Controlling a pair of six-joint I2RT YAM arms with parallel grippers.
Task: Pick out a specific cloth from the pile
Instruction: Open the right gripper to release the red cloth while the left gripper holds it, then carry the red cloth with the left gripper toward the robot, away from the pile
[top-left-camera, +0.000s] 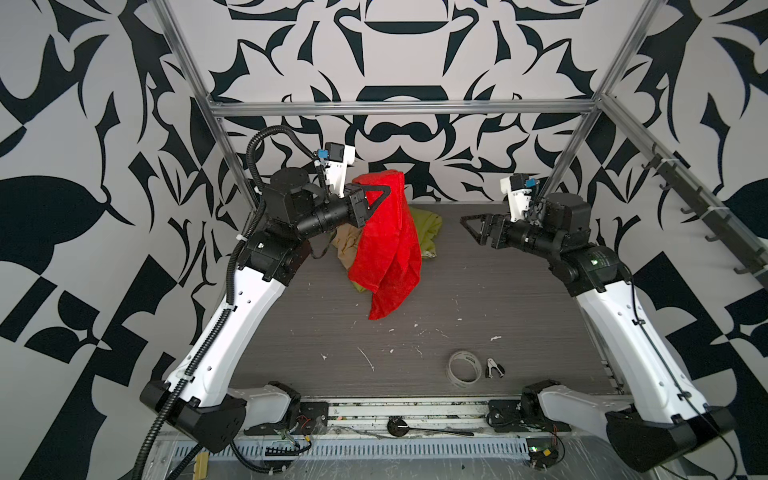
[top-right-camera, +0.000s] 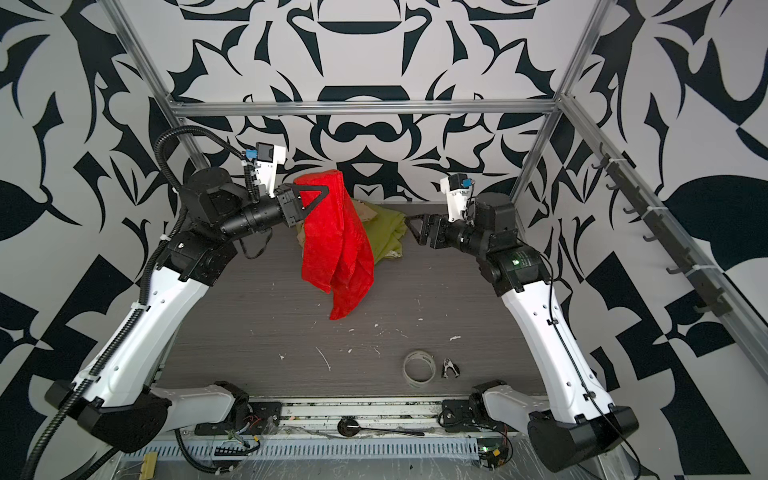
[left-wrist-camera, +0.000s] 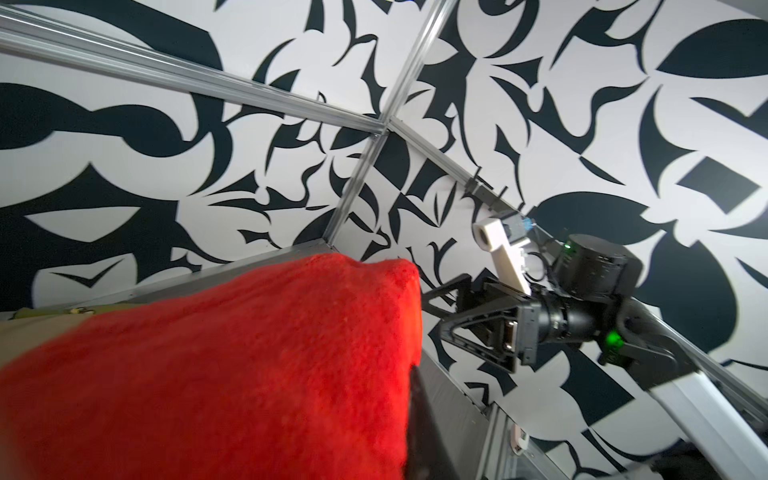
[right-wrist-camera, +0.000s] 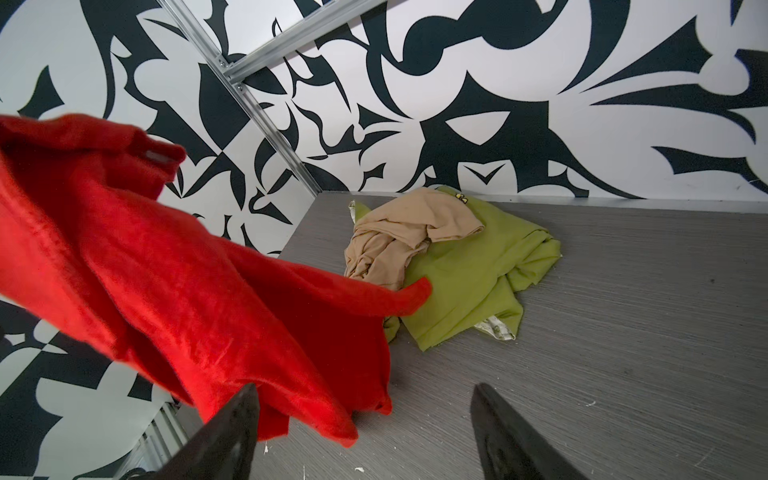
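Left gripper (top-left-camera: 386, 190) is raised above the table (top-left-camera: 498, 311), jaws clamped tight on the upper edge of the cloth (top-left-camera: 386, 249). The same grip shows in both top views (top-right-camera: 325, 190).

The cloth (top-right-camera: 336, 241) is red and hangs in long folds from that gripper, in front of the pile (top-left-camera: 430, 232) and hiding part of it. The lower left of the left wrist view is filled by the red fabric (left-wrist-camera: 208, 374), bunched close to the lens. I cannot tell whether its lowest corner touches the table.

The pile (right-wrist-camera: 457, 270) sits at the far edge of the table, near the back wall. It is two cloths: a beige cloth (right-wrist-camera: 395, 237) crumpled on top of a green cloth (right-wrist-camera: 469, 291), which spreads wider beneath it. The red cloth (right-wrist-camera: 166, 270) is lifted off both; one flap crosses in front of the pile's near edge in the right wrist view.

Right gripper (top-left-camera: 464, 219) is held level, right of the pile and pointing toward it. Its jaws stand wide with nothing between them, seen plainly from the right wrist (right-wrist-camera: 363, 388). It touches no cloth.

At the near right of the table a tape roll (top-left-camera: 463, 368) lies flat, with a small clip (top-left-camera: 494, 368) just beside it.
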